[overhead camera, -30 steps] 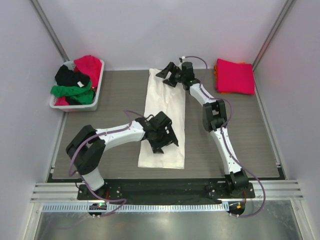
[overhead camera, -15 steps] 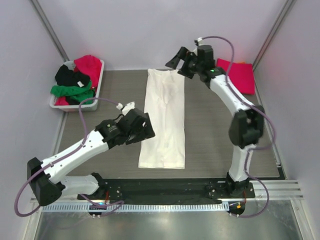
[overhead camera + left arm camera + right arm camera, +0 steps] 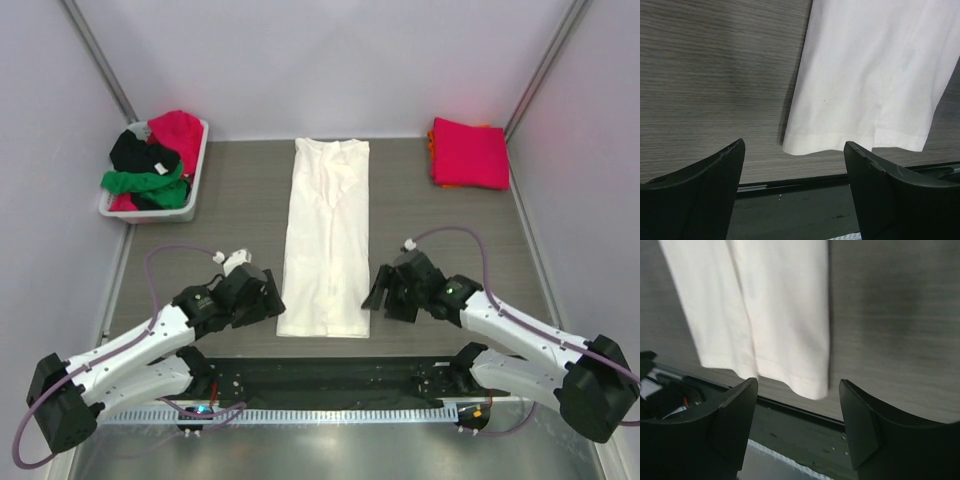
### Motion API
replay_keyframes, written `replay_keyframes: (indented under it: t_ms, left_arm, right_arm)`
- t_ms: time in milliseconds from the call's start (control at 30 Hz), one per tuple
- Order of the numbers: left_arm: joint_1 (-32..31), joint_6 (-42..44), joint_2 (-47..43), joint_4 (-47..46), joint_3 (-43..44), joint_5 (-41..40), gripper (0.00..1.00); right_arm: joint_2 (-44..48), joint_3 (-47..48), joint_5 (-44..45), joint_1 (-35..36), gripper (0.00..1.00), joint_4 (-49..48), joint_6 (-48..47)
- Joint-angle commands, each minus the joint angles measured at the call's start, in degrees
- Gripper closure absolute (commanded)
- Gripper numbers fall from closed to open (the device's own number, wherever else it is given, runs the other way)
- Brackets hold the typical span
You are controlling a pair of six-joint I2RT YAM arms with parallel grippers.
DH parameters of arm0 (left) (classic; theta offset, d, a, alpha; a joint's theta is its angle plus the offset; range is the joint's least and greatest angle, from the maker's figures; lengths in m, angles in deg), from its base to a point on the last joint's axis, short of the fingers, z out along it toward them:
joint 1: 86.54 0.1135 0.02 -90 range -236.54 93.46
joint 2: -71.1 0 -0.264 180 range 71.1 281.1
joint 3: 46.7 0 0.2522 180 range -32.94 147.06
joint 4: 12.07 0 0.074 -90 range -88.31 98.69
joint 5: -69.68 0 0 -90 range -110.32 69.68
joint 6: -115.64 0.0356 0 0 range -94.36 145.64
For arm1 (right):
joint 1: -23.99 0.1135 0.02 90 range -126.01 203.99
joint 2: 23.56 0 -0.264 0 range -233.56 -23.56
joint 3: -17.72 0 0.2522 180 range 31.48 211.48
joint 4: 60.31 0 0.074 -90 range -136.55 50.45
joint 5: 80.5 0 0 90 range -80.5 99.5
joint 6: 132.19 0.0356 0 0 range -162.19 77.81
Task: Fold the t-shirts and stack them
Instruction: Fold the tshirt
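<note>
The cream-white t-shirt (image 3: 327, 240) lies flat mid-table (image 3: 440, 230) as a long narrow strip, sides folded in, hem toward the arms. The left gripper (image 3: 268, 300) sits just beside the near left hem corner and the right gripper (image 3: 378, 290) just beside the near right one; both stand wide apart and hold nothing. The step in hand looks like the crosswise fold. Next, each gripper probably needs to drop onto its corner, pinch all the layers together, then carry the hem toward the collar evenly. A folded magenta-pink t-shirt (image 3: 470, 152) waits at the far right, more shirts in the basket (image 3: 195, 175) far left
</note>
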Motion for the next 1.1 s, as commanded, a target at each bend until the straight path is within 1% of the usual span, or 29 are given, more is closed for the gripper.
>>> replay_keyframes:
  t_ms: [0,67,200,267,333,367,433,467,600,667,867,933,967,1000,1033,1067]
  left_arm:
    - [0.2,-2.37,0.06,-7.82,-4.3,3.47,0.19]
    - [0.2,-3.08,0.5,-10.37,-5.81,4.79,0.22]
    - [0.2,-4.92,1.2,-11.79,-8.27,5.41,0.25]
    - [0.2,-6.06,1.03,-12.84,-10.03,6.2,0.28]
    - [0.11,-6.85,0.59,-14.07,-11.44,6.9,0.3]
    - [0.11,-7.55,0.24,-14.42,-12.66,7.6,0.31]
    - [0.2,-8.35,-0.2,-15.21,-13.64,7.96,0.35]
    - [0.11,-8.7,-0.46,-15.13,-13.9,8.13,0.36]
    - [0.11,-9.93,-0.38,-15.48,-14.87,9.63,0.4]
    - [0.11,-10.37,-0.2,-16.27,-15.57,10.77,0.44]
    - [0.11,-10.64,0.41,-18.12,-16.28,11.91,0.53]
    - [0.11,-10.64,1.38,-18.64,-16.28,12.0,0.58]
    - [0.11,-10.64,1.64,-18.82,-16.19,12.0,0.62]
    - [0.03,-10.55,1.99,-19.17,-16.1,12.0,0.7]
    - [0.11,-10.46,2.78,-19.52,-15.93,11.92,0.75]
    - [0.03,-10.11,3.31,-19.87,-15.58,12.0,0.8]
  right_arm:
    - [3.79,-6.29,1.44,3.85,0.3,-5.34,9.09]
    - [3.35,-8.42,1.79,5.96,0.31,-6.66,10.32]
    - [3.26,-14.92,0.21,6.58,0.39,-14.99,13.4]
    - [1.95,-16.51,0.3,6.85,0.42,-17.12,14.37]
    - [0.72,-16.87,0.12,7.02,0.43,-18.0,14.2]
    - [0.19,-17.22,0.03,7.11,0.45,-18.96,14.2]
    - [-1.13,-17.48,-0.32,7.37,0.47,-19.94,14.37]
    - [-1.4,-17.57,-0.32,7.46,0.48,-20.2,14.63]
    - [-1.75,-17.22,-0.23,8.34,0.6,-19.51,15.25]
    - [-1.22,-17.05,-0.06,8.78,0.64,-18.63,15.43]
    - [-0.08,-17.57,0.29,10.19,0.72,-17.4,16.57]
    - [0.09,-17.92,0.73,10.19,0.75,-17.3,16.74]
    - [0.27,-18.1,0.73,10.19,0.78,-17.3,16.83]
    - [0.27,-18.36,0.99,10.19,0.8,-17.22,16.83]
    - [0.45,-18.54,1.08,10.19,0.83,-17.3,16.83]
    - [0.62,-18.63,1.09,10.19,0.88,-17.13,16.75]
